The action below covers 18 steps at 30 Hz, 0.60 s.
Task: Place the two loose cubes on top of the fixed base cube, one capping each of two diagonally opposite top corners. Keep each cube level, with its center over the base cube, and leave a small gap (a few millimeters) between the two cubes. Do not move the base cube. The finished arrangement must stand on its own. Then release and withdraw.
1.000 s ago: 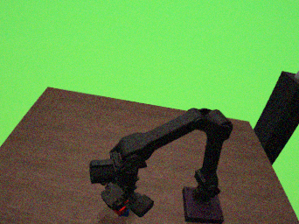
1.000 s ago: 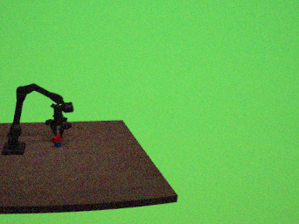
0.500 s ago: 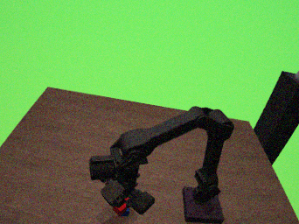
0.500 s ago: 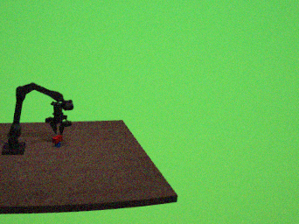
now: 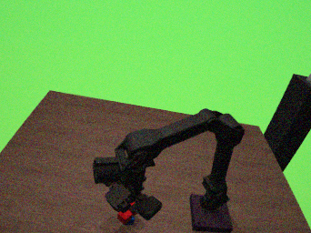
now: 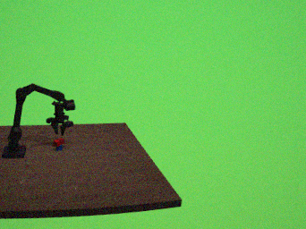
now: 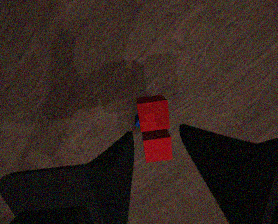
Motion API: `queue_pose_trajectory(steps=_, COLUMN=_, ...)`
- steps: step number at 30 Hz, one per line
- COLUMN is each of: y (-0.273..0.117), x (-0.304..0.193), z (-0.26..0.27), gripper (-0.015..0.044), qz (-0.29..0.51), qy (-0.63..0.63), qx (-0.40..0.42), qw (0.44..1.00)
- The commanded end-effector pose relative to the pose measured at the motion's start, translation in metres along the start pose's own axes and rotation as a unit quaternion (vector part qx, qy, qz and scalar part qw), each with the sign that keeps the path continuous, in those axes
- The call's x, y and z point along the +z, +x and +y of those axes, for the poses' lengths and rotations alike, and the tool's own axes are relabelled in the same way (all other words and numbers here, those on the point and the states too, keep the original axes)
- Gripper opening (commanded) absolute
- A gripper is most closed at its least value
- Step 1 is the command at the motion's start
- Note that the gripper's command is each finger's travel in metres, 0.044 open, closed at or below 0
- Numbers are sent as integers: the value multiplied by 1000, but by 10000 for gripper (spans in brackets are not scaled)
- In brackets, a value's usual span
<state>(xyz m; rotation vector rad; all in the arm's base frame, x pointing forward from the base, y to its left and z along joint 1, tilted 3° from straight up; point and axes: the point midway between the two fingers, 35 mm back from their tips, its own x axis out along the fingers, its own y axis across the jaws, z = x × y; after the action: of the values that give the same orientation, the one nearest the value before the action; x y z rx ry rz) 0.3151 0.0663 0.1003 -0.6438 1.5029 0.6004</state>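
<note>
Two red cubes show in the wrist view: a first red cube (image 7: 154, 115) (image 5: 125, 217) and, just below it there, a second red cube (image 7: 158, 149) (image 5: 133, 204). A dark band lies between their tops; the gap's width cannot be told. In the exterior view the red cubes (image 6: 59, 141) merge into one patch above the blue base cube (image 6: 59, 148) (image 5: 132, 220) (image 7: 137, 121), overhanging it at the sides. The blue cube is mostly hidden from the wrist camera. My gripper (image 5: 134, 213) (image 6: 59, 134) (image 7: 156, 132) is open and empty, its fingertips above the cubes.
The brown wooden table (image 5: 55, 134) (image 6: 112, 176) (image 7: 225, 60) bears the arm's dark base plate (image 5: 210, 224) (image 6: 14, 154). A dark block (image 5: 291, 120) stands beyond the table's right edge in the top view.
</note>
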Motion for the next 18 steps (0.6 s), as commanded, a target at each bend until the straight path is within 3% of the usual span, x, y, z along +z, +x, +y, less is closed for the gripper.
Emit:
queue_pose_trajectory(steps=1, y=-8, x=2, z=-1, gripper=205, qz=-5, qy=2, qx=-3, qw=1000)
queue_pose_trajectory(steps=18, y=-23, x=2, z=-1, gripper=205, qz=-5, qy=2, qx=-3, qw=1000)
